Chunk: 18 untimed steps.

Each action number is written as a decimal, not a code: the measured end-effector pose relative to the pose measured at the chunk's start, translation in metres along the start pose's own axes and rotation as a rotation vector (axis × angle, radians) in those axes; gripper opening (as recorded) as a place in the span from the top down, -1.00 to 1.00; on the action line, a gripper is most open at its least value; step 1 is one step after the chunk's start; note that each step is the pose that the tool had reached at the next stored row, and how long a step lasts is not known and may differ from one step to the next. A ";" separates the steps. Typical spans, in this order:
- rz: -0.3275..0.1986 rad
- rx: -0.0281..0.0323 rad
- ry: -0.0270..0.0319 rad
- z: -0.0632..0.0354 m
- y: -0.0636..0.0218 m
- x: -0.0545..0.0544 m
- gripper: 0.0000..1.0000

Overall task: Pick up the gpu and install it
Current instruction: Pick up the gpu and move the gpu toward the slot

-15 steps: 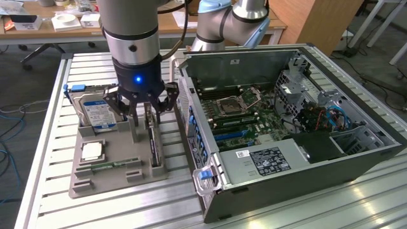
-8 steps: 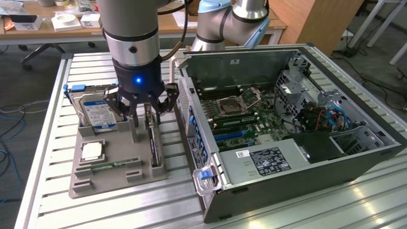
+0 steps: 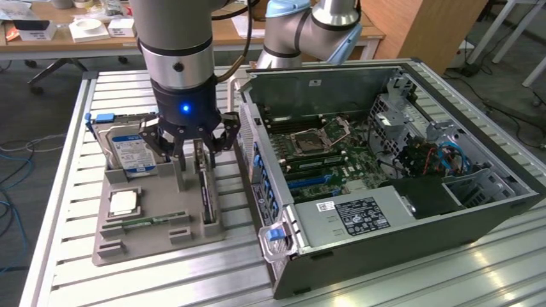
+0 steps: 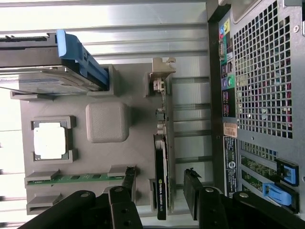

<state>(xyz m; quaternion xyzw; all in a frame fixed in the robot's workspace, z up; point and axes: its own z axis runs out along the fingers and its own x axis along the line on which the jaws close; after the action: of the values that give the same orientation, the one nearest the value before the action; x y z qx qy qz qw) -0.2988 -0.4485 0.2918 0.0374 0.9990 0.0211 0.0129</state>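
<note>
Gripper (image 4: 160,171) fingers are spread, straddling the gpu (image 4: 160,200); no contact is seen. The thin dark card is stood on edge in a matte grey moulded tray (image 3: 128,246) on the ribbed aluminium slat table (image 3: 153,281). In the exterior view, an open black steel PC case (image 3: 410,243) is set at the tray's 3 o'clock and a wooden desk (image 3: 51,43) at 12.

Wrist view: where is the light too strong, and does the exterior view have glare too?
Wrist view: the table burns out to white and the processor shines, while the graphics card stays dark. Exterior view: soft bright streaks on the table beside the computer case.
</note>
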 end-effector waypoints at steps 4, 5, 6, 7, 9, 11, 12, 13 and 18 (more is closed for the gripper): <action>0.000 0.0000 0.0000 0.0000 -0.0003 0.000 -0.06; 0.000 0.0000 0.0000 0.0000 -0.0007 0.000 -0.06; 0.000 0.0000 0.0000 0.0000 -0.0011 0.000 -0.06; 0.000 0.0000 0.0000 0.0000 -0.0012 0.000 -0.06; 0.000 0.0000 0.0000 -0.0001 -0.0013 0.000 -0.06; 0.000 0.0001 0.0000 0.0001 -0.0013 0.000 -0.06; 0.000 -0.0001 -0.0001 0.0006 -0.0013 0.000 -0.06; 0.000 -0.0002 -0.0002 0.0012 -0.0013 0.000 -0.06; 0.000 0.0001 0.0001 0.0017 -0.0014 0.000 -0.06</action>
<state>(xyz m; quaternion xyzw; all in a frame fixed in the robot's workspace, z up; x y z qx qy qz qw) -0.2988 -0.4498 0.2900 0.0374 0.9990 0.0210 0.0128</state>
